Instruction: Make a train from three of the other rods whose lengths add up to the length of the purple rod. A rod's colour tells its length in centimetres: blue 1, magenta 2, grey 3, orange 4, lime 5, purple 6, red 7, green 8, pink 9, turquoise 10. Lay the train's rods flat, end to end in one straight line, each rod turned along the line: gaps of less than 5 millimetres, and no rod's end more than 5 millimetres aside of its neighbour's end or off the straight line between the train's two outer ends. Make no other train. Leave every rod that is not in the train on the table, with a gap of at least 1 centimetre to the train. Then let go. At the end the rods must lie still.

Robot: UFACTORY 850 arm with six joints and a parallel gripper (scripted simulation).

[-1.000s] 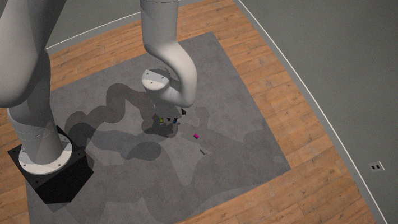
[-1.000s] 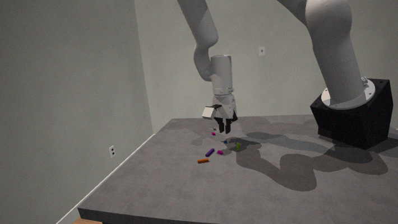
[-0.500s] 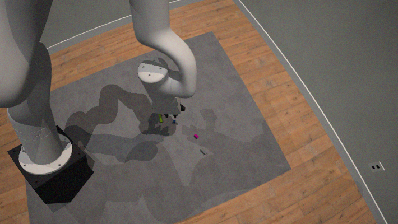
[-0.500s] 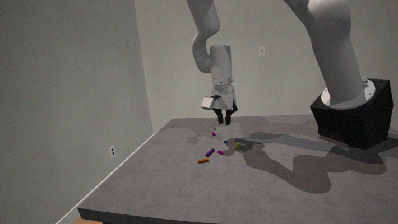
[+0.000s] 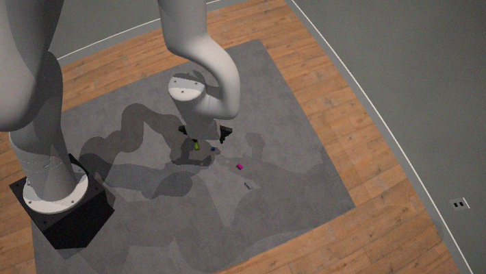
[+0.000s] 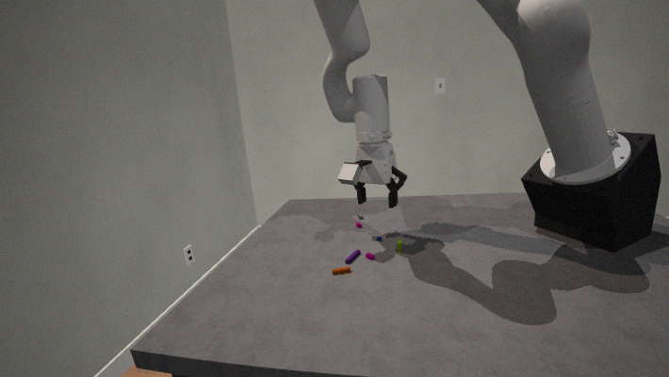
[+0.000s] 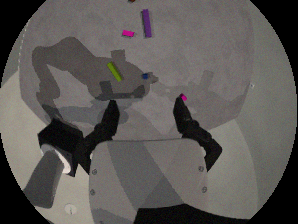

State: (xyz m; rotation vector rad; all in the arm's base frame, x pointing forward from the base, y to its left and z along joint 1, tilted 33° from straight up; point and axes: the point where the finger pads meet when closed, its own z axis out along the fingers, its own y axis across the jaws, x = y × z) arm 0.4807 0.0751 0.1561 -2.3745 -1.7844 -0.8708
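Observation:
My gripper (image 6: 377, 197) is open and empty, raised well above the grey table. Below it lie the rods, all flat and apart from one another. The blue rod (image 6: 378, 238) lies nearly under the fingers, with the lime rod (image 6: 399, 246) just beside it. The purple rod (image 6: 352, 256) lies next to one magenta rod (image 6: 370, 256), and the orange rod (image 6: 341, 270) is a little beyond them. A second magenta rod (image 6: 359, 225) and the grey rod (image 6: 360, 217) lie on the other side. In the wrist view my fingers frame the blue rod (image 7: 144, 76) and the lime rod (image 7: 115, 71).
The arm's black base (image 6: 595, 198) stands at the table's corner. In the top view the arm hides the purple and orange rods; the lime (image 5: 196, 145), blue (image 5: 213, 148), magenta (image 5: 239, 166) and grey (image 5: 248, 185) rods show there.

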